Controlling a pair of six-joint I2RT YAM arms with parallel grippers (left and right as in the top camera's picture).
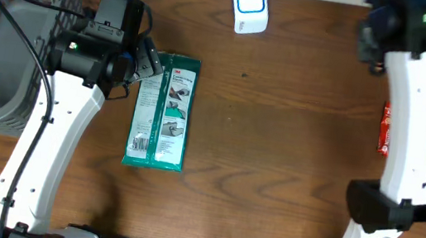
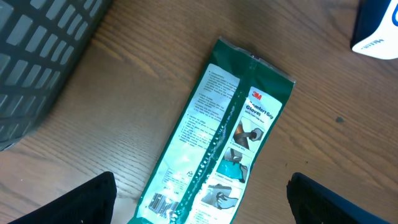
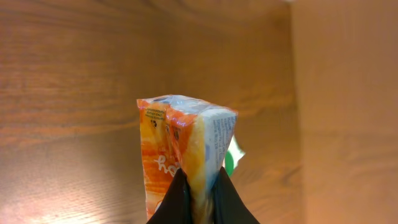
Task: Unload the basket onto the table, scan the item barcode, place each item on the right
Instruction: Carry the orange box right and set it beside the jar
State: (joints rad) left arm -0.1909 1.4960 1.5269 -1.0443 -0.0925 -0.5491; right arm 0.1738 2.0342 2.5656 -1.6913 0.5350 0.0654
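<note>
A green 3M glove packet (image 1: 162, 112) lies flat on the wooden table, its barcode (image 1: 140, 142) at the near left corner. My left gripper (image 1: 147, 61) hovers open over the packet's far left end. In the left wrist view the packet (image 2: 230, 143) and its barcode (image 2: 163, 202) lie between the spread fingers (image 2: 87, 202) of the left gripper (image 2: 202, 180), untouched. My right gripper (image 3: 200, 180) is shut on an orange and white packet (image 3: 183, 137), held upright above the table. The white and blue scanner (image 1: 250, 6) stands at the back centre.
A grey mesh basket (image 1: 9, 24) fills the far left and shows in the left wrist view as the basket (image 2: 37, 43). A red packet (image 1: 385, 128) lies at the right, partly under the right arm (image 1: 415, 106). The scanner's corner (image 2: 379, 31) is visible.
</note>
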